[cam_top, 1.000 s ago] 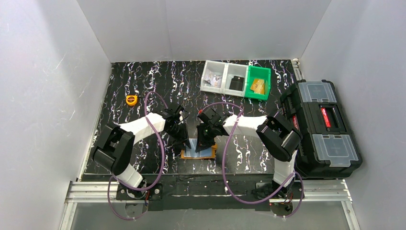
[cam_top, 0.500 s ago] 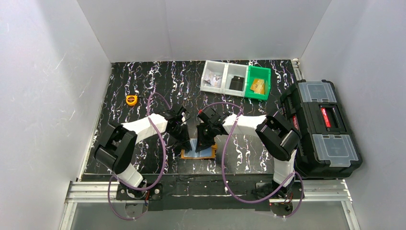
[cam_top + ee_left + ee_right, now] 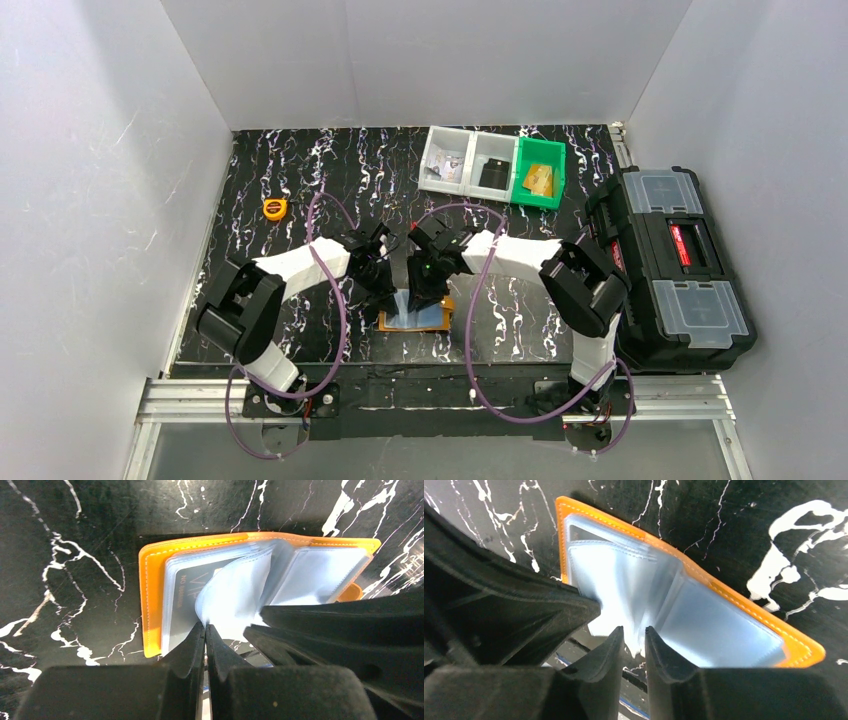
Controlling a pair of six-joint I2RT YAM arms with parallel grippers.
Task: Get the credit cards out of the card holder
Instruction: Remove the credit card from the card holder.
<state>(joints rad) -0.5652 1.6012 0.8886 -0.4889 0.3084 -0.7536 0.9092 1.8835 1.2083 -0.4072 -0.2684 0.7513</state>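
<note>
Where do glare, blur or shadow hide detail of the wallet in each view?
Left wrist: wallet stitching sharp, clear sleeves glare pale, the left tool a dark blur. Right wrist: sleeves washed out, right tool soft. Top external: even light, wallet tiny, half hidden.

Overall light: bright and even, falling from above; white walls [image 3: 100, 150] lit flat.
Shadows: soft, darkest beneath both wrists.
Glare: pale sheen on the clear pockets of the card holder [image 3: 152, 580], just ahead of the left gripper [image 3: 205, 626] and the right gripper [image 3: 634, 632].
Focus: wrist views crisp ahead of the fingertips; black finger bases nearest the lens soft, detail lost.
Top view: small, slightly grainy.
</note>
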